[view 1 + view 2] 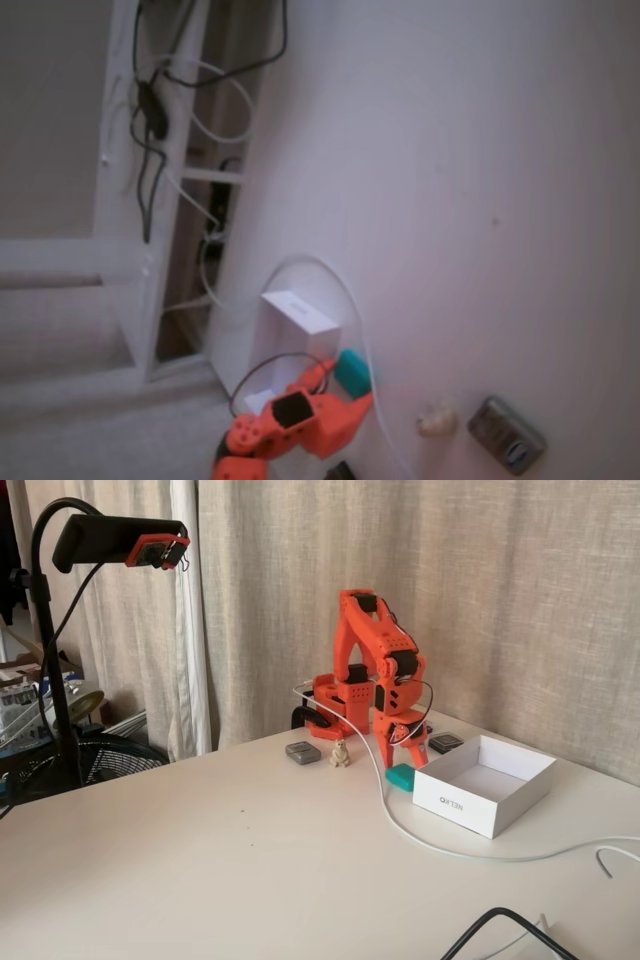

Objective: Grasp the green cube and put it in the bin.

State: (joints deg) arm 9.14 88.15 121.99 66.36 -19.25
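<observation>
Down at the tabletop [200, 850], just left of the bin [484, 785] in the fixed view from the side, my gripper [401, 763] is lowered over the green cube [402, 776], which sits on the table almost against the bin's near-left wall. In the other fixed view the cube [353, 370] shows beside my orange fingers [320, 375], with the bin [300, 318] just beyond it. My jaws are parted, but whether they are already pressing the block I cannot tell; both views are too small and soft there. The cube looks light, stiff and matte, so it should not slip or crush. Its rounded edges mean I should take it across two flat opposite faces, at mid-height. The white cable [420, 840] runs close by and could snag. A beige lump [340, 754] and a grey oblong [303, 752] lie farther left, well apart.
</observation>
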